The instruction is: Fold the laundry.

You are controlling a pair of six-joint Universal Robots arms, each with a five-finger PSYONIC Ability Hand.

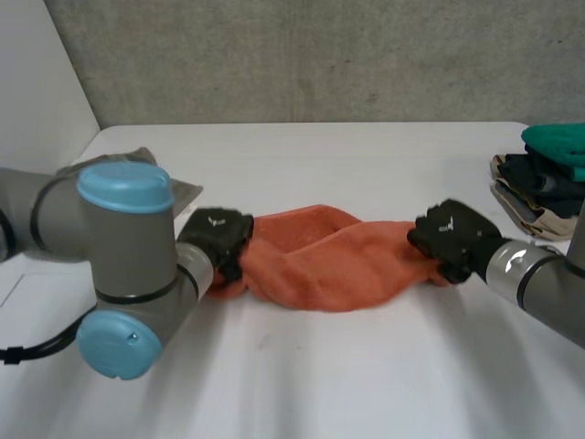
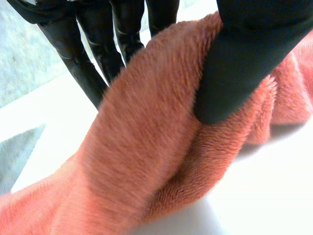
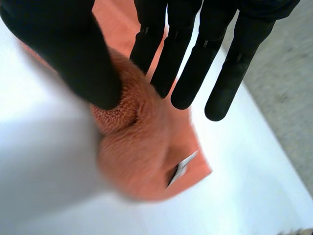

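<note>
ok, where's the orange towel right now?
In the head view the orange towel lies bunched at the middle of the white table, its ends pinched by the left hand and the right hand.

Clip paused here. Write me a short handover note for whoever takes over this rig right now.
Left hand: pinching the left end of the orange towel between thumb and fingers.
Right hand: pinching the towel's right end, close to its white tag.
The towel lies bunched and rumpled between the hands on the white table.
A stack of clothes sits at the table's right edge, beyond the right hand.
Done: both ends are gripped.
Left: pull the towel flat, fold it, and probably add it to the stack.
</note>
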